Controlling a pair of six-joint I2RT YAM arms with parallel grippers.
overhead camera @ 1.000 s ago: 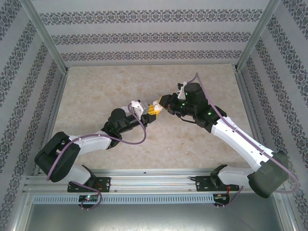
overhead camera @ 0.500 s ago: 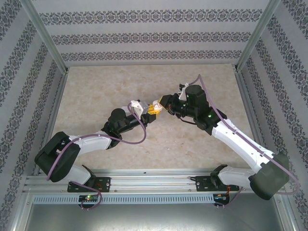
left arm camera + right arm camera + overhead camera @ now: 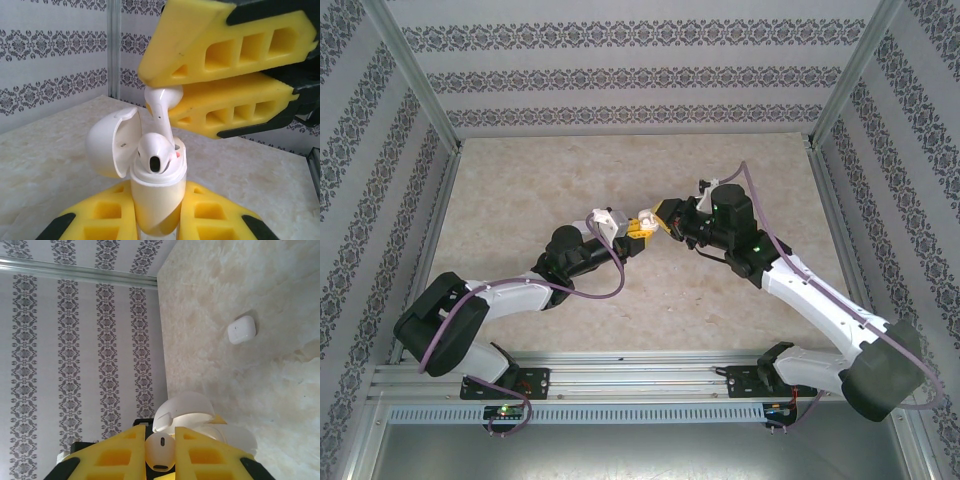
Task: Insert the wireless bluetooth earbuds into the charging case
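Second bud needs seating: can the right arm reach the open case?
Probably yes: the lid is swung back; the right gripper holds its earbud stem-first over the case, beside the seated earbud.

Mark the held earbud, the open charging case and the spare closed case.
held earbud (image 3: 161, 115), left wrist view, its stem.
open charging case (image 3: 157, 200), left wrist view, its lower body.
spare closed case (image 3: 241, 330), right wrist view, its middle.
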